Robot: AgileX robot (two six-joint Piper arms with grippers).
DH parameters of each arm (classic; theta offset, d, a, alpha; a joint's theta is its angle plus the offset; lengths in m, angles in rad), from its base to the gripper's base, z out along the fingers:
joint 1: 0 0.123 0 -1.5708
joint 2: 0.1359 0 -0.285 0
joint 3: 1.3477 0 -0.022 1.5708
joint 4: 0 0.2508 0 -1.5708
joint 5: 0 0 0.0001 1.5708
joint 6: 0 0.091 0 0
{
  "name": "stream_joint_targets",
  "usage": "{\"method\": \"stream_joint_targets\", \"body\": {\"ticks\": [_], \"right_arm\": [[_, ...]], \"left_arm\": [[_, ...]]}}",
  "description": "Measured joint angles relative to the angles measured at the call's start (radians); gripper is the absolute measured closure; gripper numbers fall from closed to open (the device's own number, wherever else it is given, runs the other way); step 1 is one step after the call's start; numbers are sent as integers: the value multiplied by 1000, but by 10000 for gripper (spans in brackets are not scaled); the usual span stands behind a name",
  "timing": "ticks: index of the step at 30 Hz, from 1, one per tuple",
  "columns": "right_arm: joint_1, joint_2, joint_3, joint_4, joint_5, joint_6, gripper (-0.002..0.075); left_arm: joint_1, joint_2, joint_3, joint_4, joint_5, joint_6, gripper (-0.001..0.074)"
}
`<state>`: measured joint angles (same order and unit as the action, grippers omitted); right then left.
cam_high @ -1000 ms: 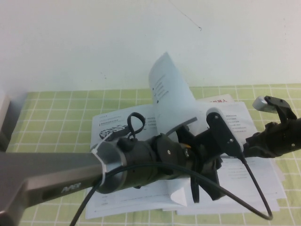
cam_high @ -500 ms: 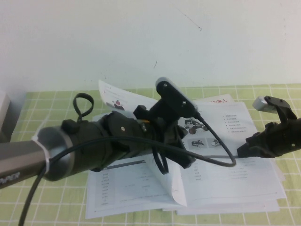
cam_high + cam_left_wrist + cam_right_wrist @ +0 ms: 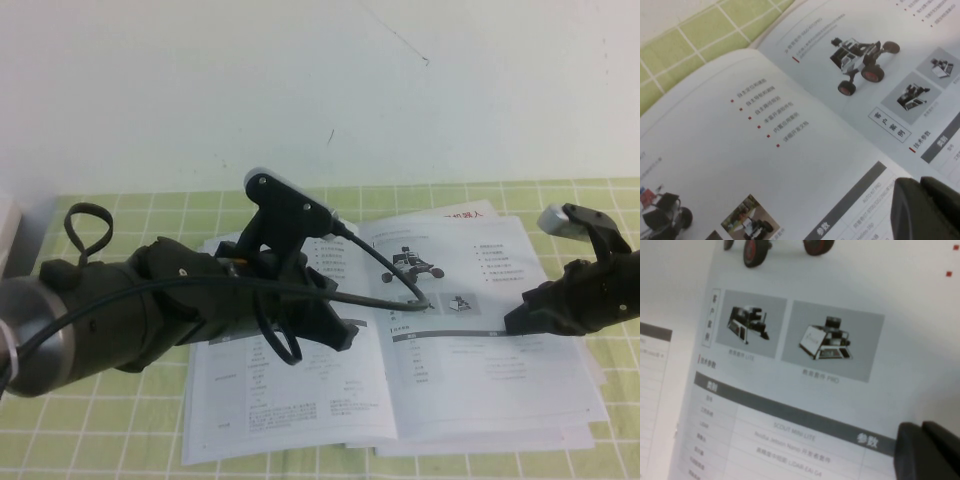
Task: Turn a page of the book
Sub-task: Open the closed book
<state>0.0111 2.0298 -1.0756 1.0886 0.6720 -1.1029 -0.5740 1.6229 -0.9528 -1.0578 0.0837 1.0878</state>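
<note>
The left gripper (image 3: 325, 325) is held over the book's (image 3: 400, 360) left side, its fingers closed on nothing. The book is laid open and flat on the green mat (image 3: 120, 215) (the page (image 3: 290, 390) lies flat at the left). The right gripper (image 3: 520, 320) is kept at the right edge, closed too.

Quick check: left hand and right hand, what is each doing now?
Left hand: over the book's left page, shut, holding nothing.
Right hand: at the book's right edge, shut, holding nothing.
</note>
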Motion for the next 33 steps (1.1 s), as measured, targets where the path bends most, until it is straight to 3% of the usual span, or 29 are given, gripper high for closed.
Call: {"method": "stream_joint_targets", "body": {"ticks": [12,21,33], "right_arm": [[0,-18,58,-26,28,119,728],[30,-129,180,-15,7,55,728],[30,-352,184,-34,-45,-2,728]], "left_arm": [[0,-3,8,0,11,-4,738],[0,-5,8,0,11,-4,738],[2,-108,8,21,-107,7,738]]}}
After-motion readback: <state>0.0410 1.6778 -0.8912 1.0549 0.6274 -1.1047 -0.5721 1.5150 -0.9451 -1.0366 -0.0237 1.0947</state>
